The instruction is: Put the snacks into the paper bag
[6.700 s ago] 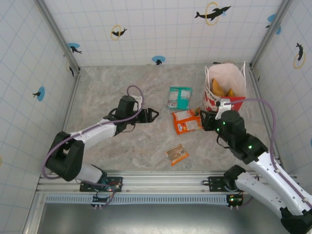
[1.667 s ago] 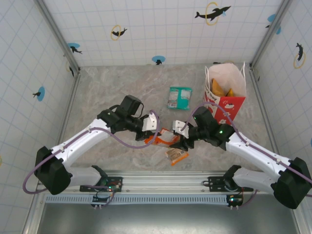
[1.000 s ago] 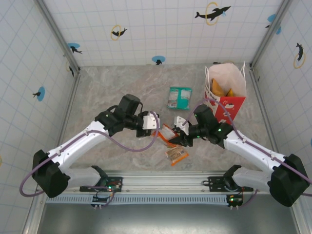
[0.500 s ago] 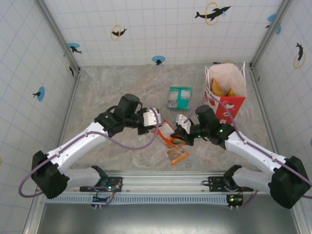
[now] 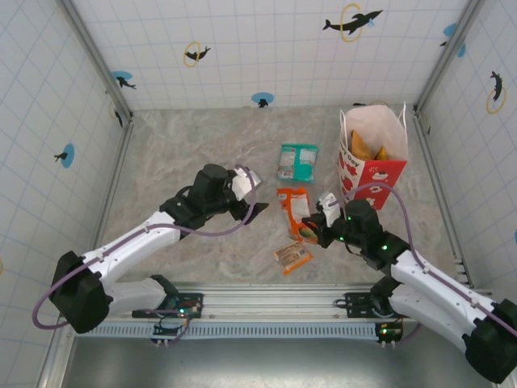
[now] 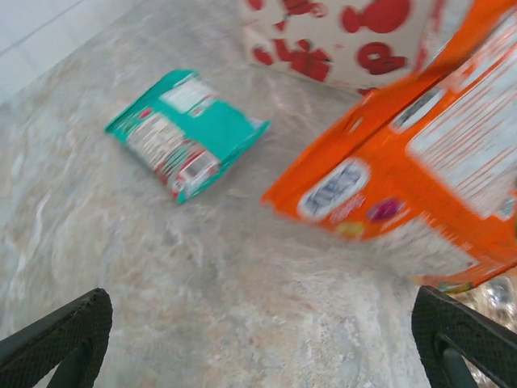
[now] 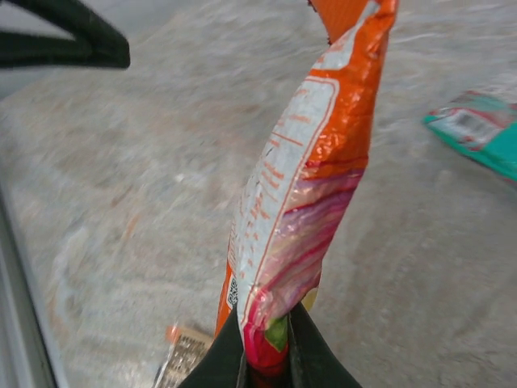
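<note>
Right wrist view: the right hand pinches the orange packet by its lower end, lifted left of the paper bag. Farther left of the bag, the left hand is spread wide, gripping nothing.

the right gripper pinches the orange packet by its lower end, teal packet lying flat beyond it.

Bright, even light; faint soft shadows on bench. My left wrist view motion-smeared, orange packet blurred.
</note>
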